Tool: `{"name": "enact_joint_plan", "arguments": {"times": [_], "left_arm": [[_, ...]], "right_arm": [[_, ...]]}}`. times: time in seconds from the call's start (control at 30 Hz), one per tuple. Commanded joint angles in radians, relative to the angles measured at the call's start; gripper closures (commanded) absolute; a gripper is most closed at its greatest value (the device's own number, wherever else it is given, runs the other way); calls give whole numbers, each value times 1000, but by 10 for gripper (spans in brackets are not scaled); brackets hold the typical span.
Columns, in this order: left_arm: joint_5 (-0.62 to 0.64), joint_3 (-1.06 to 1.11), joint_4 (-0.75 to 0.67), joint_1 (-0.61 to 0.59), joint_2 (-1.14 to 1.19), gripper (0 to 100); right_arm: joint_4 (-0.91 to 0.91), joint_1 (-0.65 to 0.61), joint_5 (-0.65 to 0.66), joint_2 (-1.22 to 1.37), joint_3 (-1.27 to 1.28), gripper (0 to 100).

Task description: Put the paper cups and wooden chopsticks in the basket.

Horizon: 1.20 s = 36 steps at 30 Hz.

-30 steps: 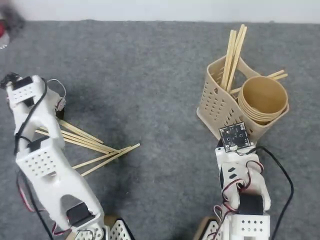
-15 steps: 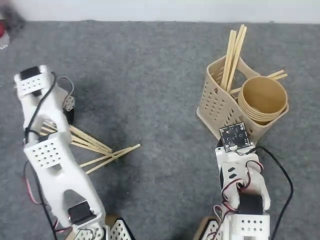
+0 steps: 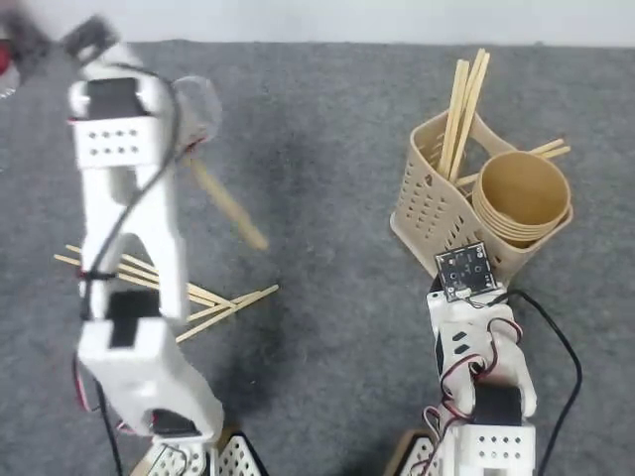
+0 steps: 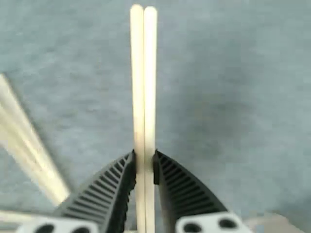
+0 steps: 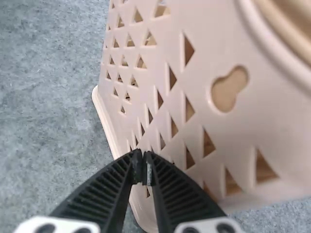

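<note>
As the white left arm [image 3: 129, 228] swings up and away from the loose pale wooden chopsticks [image 3: 243, 297] scattered on the near-left of the grey desk [image 3: 327, 178], a pair of long wooden chopsticks [image 4: 144, 73] comes with it. A second ago this arm was bent low over that pile; now it stands tall toward the far left, and the carried pair [image 3: 228, 208] hangs slanted above the desk, well apart from the rest. The left arm's jaws are closed tight on the pair, side by side, near the middle.

On the right, nothing has shifted. The beige perforated plastic basket [image 3: 425, 213] already holds a stack of tan paper cups [image 3: 523, 193] and several upright wooden sticks [image 3: 461, 99]. The right arm [image 3: 471, 327] has kept still at the basket's near side; the right arm's jaws are pressed together just against its lower wall [image 5: 194, 97], with nothing seen between them.

The lift suggests a fresh pick has succeeded, with the carry rightward to the basket still ahead. Several chopsticks remain on the desk, so the task looks well short of done.
</note>
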Motion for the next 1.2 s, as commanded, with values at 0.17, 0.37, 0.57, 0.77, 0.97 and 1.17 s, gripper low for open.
{"name": "enact_joint_plan", "arguments": {"times": [0.17,0.37,0.57,0.77,0.97,1.17], "left_arm": [[-40,-25,-376,422,-361,990],[-170,-24,-583,585,-382,989],[-374,150,-964,597,-298,989],[-434,367,-1177,690,-282,986],[-431,449,-1208,738,-279,901],[-431,475,-1191,746,-282,885]], "right_arm": [[2,8,-5,-13,14,991],[-1,8,-5,-13,14,991],[-2,8,-3,-13,12,991],[-13,12,-3,-13,12,991],[-25,12,-3,-13,14,991],[-25,12,-3,-13,14,991]]}}
